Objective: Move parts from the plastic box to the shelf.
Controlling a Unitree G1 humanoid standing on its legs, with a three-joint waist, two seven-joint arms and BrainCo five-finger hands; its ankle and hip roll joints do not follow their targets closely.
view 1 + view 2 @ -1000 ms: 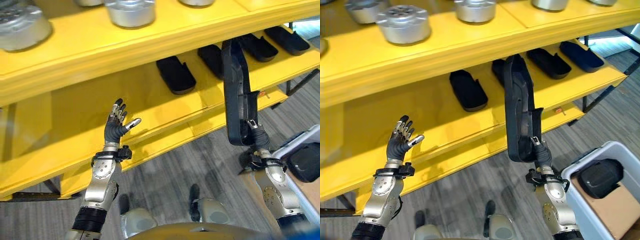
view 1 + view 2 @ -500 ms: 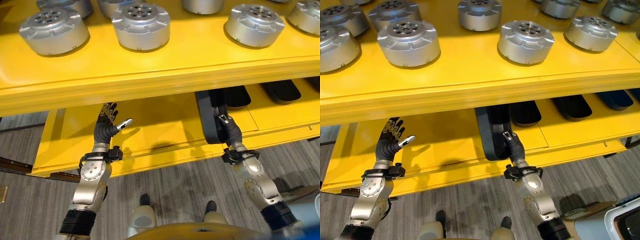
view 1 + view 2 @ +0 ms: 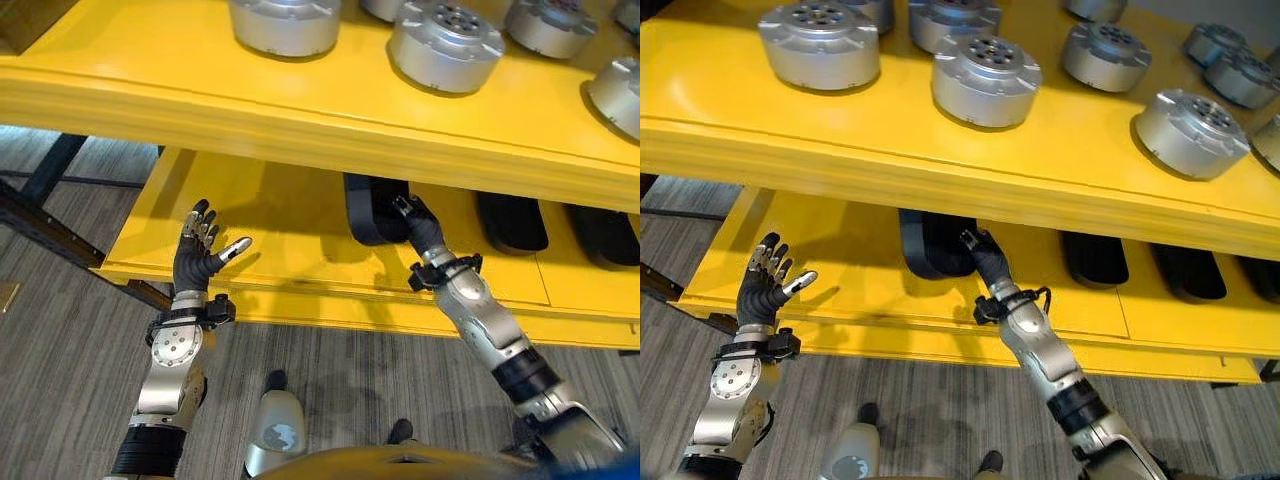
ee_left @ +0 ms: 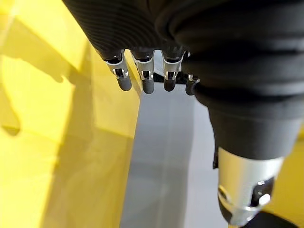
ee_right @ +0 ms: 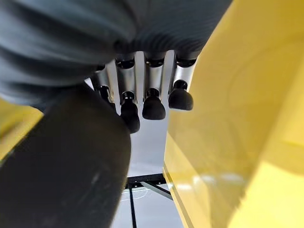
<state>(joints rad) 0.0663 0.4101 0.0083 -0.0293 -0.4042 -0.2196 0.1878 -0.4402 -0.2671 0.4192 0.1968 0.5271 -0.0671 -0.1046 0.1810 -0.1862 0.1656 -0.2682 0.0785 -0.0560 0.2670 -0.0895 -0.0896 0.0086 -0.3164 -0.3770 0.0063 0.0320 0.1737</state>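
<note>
The right hand (image 3: 983, 255) reaches under the upper board of the yellow shelf (image 3: 1060, 190) and holds the near end of a black part (image 3: 930, 245), which is over the lower shelf board just left of the hand. In the right wrist view the fingers (image 5: 154, 107) curl beside the part's dark edge and grip it. Further black parts (image 3: 1093, 258) lie in a row to the right on the same board. Silver round parts (image 3: 985, 66) stand on the upper board. The left hand (image 3: 200, 255) is raised in front of the lower board, well apart from the black part, fingers spread and holding nothing.
</note>
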